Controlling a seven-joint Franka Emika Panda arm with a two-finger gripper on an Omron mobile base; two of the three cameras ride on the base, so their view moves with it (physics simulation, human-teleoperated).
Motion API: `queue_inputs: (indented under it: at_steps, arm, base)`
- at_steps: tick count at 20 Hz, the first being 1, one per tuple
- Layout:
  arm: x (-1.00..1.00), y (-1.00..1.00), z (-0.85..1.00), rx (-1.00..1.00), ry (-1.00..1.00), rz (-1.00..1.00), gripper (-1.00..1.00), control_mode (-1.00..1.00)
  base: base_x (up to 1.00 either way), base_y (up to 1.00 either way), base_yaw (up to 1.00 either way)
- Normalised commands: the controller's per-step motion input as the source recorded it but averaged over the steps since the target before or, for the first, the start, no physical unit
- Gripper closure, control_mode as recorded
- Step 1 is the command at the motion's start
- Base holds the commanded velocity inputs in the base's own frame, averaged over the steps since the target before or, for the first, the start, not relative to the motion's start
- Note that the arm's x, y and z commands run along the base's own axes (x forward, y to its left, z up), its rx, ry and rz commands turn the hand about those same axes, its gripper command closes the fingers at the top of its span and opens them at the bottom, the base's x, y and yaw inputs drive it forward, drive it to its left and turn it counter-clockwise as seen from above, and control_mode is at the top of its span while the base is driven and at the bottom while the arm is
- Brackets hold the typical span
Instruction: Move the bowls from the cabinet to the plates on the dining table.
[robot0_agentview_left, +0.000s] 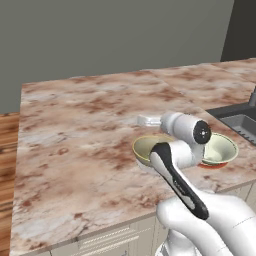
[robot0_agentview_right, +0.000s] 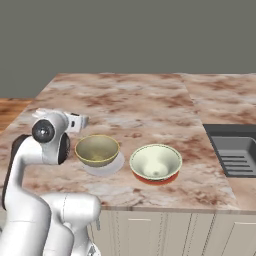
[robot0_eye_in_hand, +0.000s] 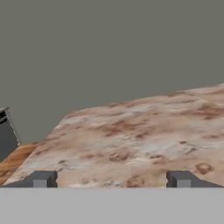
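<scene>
My hand (robot0_eye_in_hand: 112, 179) gapes wide, empty; olive bowl (robot0_agentview_right: 97, 149) at 9 o'clock of cream bowl (robot0_agentview_right: 155, 161), both on plates; no readable writing.

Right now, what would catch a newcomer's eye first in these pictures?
Two bowls near the front edge of the marbled dining table: an olive-tan bowl on a pale plate, and to its right a cream-white bowl on a red-orange-edged plate. The open end effector holds nothing.
</scene>
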Motion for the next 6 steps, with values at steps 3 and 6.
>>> queue_inputs:
  at_steps: [3, 6]
  arm:
    - [-0.47, -0.05, 0.90, 0.01, 0.13, 0.12, -1.00, -1.00]
    - [-0.68, -0.26, 0.51, 0.00, 0.18, 0.11, -1.00, -1.00]
  base:
    - [0.00, 0.00, 0.00]
    - [0.00, 0.00, 0.00]
